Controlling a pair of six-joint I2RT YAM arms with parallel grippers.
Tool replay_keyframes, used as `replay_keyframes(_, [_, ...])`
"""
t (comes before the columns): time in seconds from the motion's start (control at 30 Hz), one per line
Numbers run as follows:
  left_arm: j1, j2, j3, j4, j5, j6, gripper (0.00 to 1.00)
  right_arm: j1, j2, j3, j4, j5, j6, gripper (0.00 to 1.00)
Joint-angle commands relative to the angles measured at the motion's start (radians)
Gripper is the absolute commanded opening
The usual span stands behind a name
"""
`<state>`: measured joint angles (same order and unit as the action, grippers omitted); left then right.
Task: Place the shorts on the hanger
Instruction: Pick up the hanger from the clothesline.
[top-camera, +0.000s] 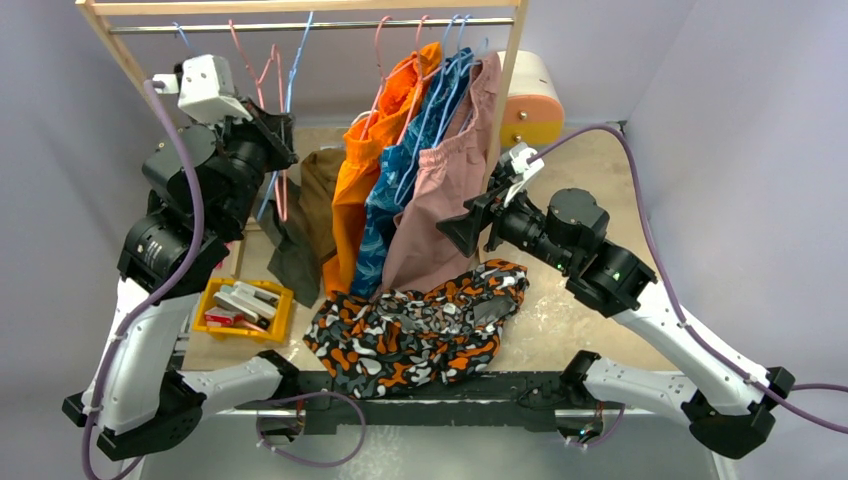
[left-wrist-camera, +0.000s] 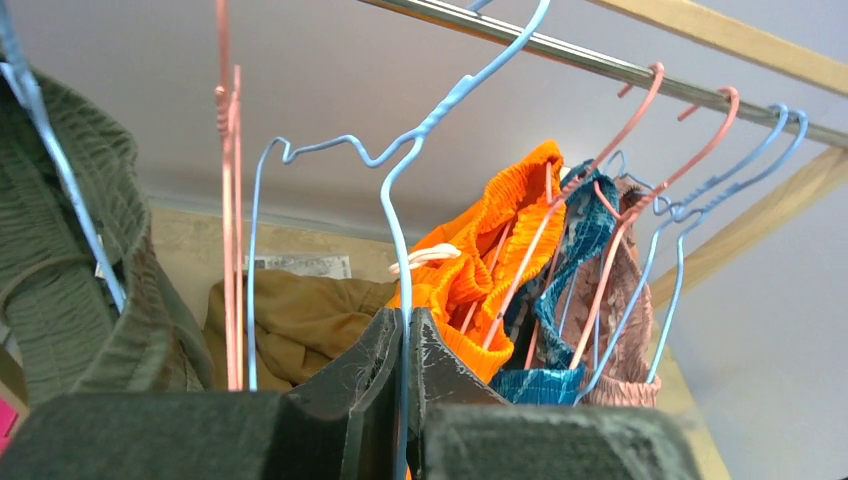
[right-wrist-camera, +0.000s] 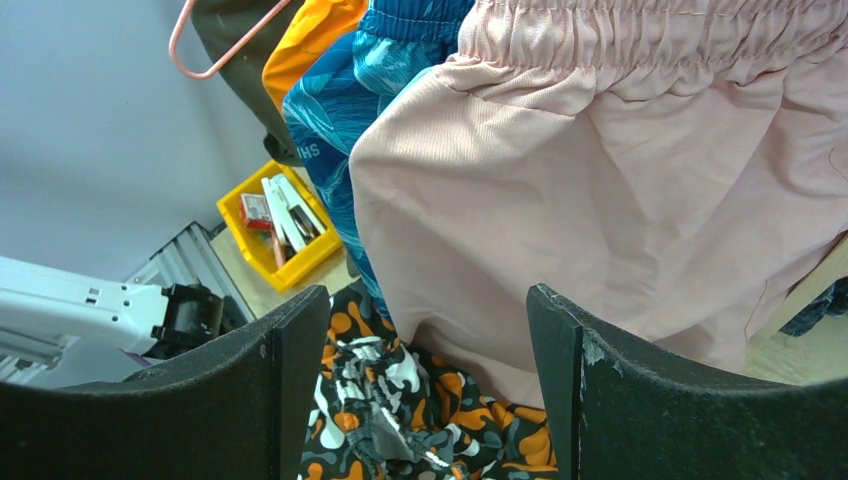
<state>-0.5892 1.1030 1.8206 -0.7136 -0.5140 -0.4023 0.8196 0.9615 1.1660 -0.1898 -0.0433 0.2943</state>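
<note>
The camouflage shorts lie crumpled on the table near the front edge, below the hanging clothes; they also show in the right wrist view. My left gripper is raised at the left of the rack and is shut on the wire of a light-blue hanger, whose hook reaches up to the rail. That hanger shows in the top view. My right gripper is open and empty, held above the shorts and close against the hanging dusty-pink shorts.
A wooden rack with a metal rail holds orange shorts, blue patterned shorts, pink shorts and pink-red hangers. Olive garments hang at the left. A yellow bin sits front left. A cream-orange drum stands behind.
</note>
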Motion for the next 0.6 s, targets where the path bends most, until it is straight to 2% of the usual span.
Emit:
replay_keyframes(0.0, [0.006,-0.026,-0.06,0.162,0.09,0.089,0.0,0.001,-0.013,0.006,0.03,0.01,0.002,0.74])
replay_keyframes(0.3, [0.006,-0.055,-0.094,0.225,0.098,0.126,0.0,0.001,-0.025,-0.005,0.022,0.013,0.003,0.74])
replay_keyframes(0.57, [0.006,-0.114,-0.146,0.226,0.158,0.065,0.0,0.001,-0.024,-0.004,0.024,0.009,0.004,0.74])
